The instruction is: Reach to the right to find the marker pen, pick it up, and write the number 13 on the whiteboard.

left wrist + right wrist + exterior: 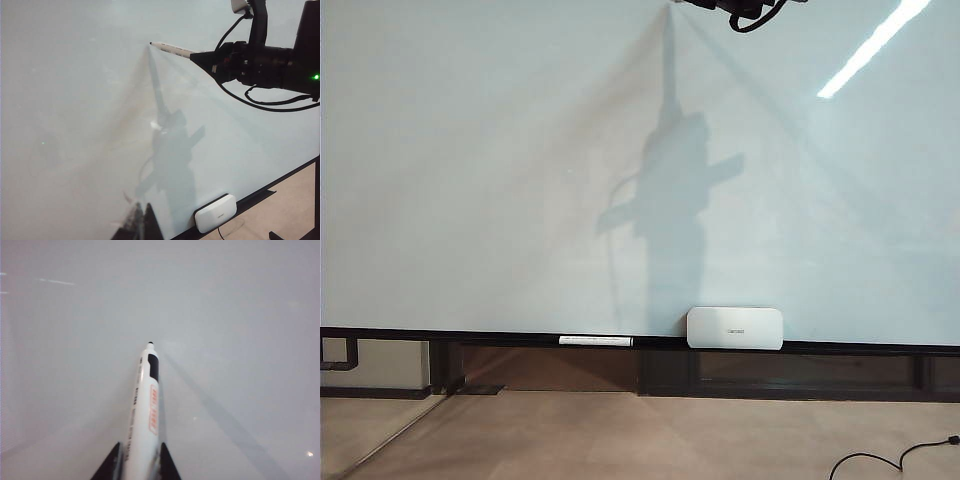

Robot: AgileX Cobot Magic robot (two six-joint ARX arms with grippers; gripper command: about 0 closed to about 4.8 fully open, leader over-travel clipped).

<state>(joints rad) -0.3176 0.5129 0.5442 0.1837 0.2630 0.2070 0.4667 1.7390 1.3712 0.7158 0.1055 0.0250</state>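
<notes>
Exterior view: The whiteboard (pixel 500 180) fills the upper two thirds of the frame, blank, with no stroke of the number 13 on it. At the top edge only a dark scrap of the right arm (pixel 745 12) shows; its long shadow falls down the board. On the ledge far below rest a thin white pen (pixel 596 341) and, just beside it, a white rounded box (pixel 735 328).

Left wrist view: The right gripper (pixel 207 57) comes in from the side, jaws clamped on the marker pen (pixel 172 49), which sticks out ahead of them toward the whiteboard (pixel 75 125). The dark tip sits at or just off the surface; contact cannot be told. The white box (pixel 215 213) lies well below. Dark blurred shapes at the frame's edge may be the left gripper (pixel 136 225); its jaws are together, holding nothing.

Right wrist view: The right gripper's (pixel 135 465) two dark jaws pinch the marker pen (pixel 144 410) by its rear barrel; the tip points straight ahead of them at bare whiteboard (pixel 240 315).

Progress: Pen found and picked up. Writing both digits appears entirely ahead.
</notes>
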